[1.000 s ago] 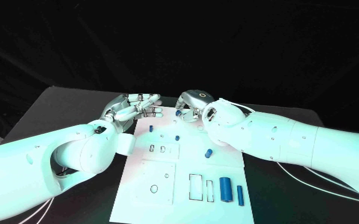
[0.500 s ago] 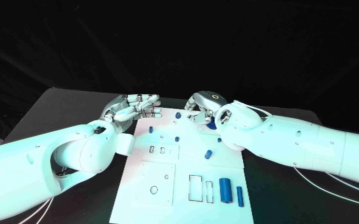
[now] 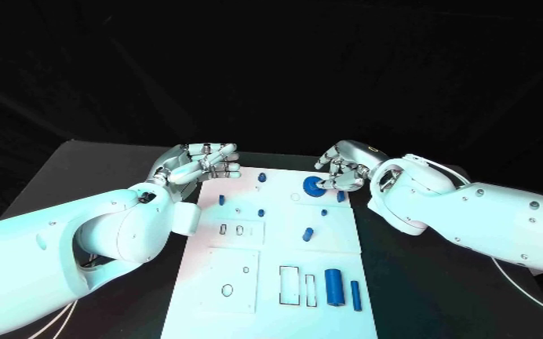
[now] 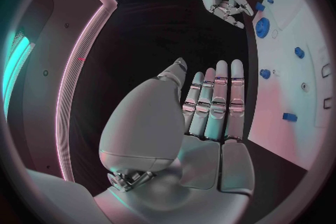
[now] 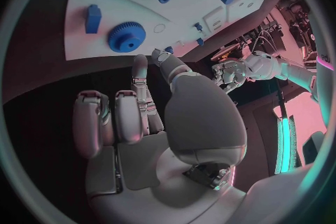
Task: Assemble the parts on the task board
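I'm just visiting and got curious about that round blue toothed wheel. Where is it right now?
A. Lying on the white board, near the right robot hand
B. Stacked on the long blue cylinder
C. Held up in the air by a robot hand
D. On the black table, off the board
A: the blue gear lies flat on the task board at its far end, just beside the right robot hand, whose fingers hold nothing.

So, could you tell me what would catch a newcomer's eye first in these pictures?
Probably the two silver hands flanking the far end of the white task board: the left hand off its left corner, the right hand off its right. Next, the blue gear lying on the board just beside the right hand's fingers.
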Robot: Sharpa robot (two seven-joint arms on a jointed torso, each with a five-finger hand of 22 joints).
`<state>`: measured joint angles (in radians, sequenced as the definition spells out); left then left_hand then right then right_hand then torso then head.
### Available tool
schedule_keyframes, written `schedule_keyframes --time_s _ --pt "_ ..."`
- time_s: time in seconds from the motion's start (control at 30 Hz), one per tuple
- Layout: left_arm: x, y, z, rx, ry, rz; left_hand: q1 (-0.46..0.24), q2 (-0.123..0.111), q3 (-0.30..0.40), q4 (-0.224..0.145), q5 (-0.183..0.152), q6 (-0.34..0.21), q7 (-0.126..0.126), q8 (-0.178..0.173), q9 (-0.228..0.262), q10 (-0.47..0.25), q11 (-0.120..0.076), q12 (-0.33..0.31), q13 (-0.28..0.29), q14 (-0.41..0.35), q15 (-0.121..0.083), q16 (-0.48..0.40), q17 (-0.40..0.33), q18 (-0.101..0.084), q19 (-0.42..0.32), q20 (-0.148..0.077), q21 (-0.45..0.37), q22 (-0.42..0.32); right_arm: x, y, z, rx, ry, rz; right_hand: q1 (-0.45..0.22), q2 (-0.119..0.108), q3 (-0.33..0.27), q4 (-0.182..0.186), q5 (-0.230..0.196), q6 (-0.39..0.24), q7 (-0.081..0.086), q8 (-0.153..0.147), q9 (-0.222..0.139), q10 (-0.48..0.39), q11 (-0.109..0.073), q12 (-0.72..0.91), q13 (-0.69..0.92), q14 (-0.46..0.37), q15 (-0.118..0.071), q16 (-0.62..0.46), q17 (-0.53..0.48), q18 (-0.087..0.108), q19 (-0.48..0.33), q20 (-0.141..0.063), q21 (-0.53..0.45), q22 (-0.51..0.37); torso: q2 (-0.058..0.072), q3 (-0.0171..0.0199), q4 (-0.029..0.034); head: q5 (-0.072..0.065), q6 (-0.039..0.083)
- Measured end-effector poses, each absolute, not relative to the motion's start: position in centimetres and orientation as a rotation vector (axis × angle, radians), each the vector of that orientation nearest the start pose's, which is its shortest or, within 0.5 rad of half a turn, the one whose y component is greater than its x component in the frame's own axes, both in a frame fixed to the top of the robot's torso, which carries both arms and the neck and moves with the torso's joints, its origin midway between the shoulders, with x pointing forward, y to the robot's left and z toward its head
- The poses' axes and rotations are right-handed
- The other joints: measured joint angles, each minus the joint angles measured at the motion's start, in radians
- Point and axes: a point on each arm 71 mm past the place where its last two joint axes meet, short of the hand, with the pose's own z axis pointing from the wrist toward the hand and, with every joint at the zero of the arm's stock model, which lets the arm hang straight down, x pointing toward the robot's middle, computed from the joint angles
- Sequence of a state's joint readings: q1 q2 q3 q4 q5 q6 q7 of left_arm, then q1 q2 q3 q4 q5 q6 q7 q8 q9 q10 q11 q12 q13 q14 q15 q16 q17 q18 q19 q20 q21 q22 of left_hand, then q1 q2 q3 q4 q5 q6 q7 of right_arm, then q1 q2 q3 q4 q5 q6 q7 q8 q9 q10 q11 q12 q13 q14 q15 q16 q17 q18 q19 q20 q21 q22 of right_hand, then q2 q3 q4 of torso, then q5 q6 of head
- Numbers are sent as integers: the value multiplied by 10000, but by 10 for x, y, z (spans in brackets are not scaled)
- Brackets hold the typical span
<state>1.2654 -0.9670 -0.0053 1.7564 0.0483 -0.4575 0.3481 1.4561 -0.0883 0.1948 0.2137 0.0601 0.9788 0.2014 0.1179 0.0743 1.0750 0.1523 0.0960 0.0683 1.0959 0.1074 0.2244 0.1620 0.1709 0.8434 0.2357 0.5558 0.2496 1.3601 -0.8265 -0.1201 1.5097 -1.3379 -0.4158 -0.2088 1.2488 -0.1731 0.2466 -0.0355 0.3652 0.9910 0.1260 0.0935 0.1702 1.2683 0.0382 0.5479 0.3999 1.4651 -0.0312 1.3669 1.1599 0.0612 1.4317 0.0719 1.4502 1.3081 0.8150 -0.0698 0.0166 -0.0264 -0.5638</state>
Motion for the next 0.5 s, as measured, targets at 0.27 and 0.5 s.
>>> schedule_keyframes --time_s 0.27,0.5 --pt "461 209 -124 -11478 13544 -15464 0 0 0 0 0 0 0 0 0 0 0 0 1 0 0 0 8 1 0 0 0 8 512 -214 -139 435 16380 5618 348 187 -646 536 65 -469 121 297 246 -459 76 3574 3932 -2 2 529 855 0 120 120 79 -1 -14 19 -17 12 -11" --pt "461 209 -124 -11479 13548 -15464 0 0 0 0 0 0 0 0 1 0 0 0 1 0 0 0 8 1 0 0 0 8 518 -209 -143 544 16694 5500 425 188 -744 633 104 -578 158 299 272 -493 110 3878 4323 -2 3 569 971 0 120 120 79 -2 -9 15 -13 43 -22"
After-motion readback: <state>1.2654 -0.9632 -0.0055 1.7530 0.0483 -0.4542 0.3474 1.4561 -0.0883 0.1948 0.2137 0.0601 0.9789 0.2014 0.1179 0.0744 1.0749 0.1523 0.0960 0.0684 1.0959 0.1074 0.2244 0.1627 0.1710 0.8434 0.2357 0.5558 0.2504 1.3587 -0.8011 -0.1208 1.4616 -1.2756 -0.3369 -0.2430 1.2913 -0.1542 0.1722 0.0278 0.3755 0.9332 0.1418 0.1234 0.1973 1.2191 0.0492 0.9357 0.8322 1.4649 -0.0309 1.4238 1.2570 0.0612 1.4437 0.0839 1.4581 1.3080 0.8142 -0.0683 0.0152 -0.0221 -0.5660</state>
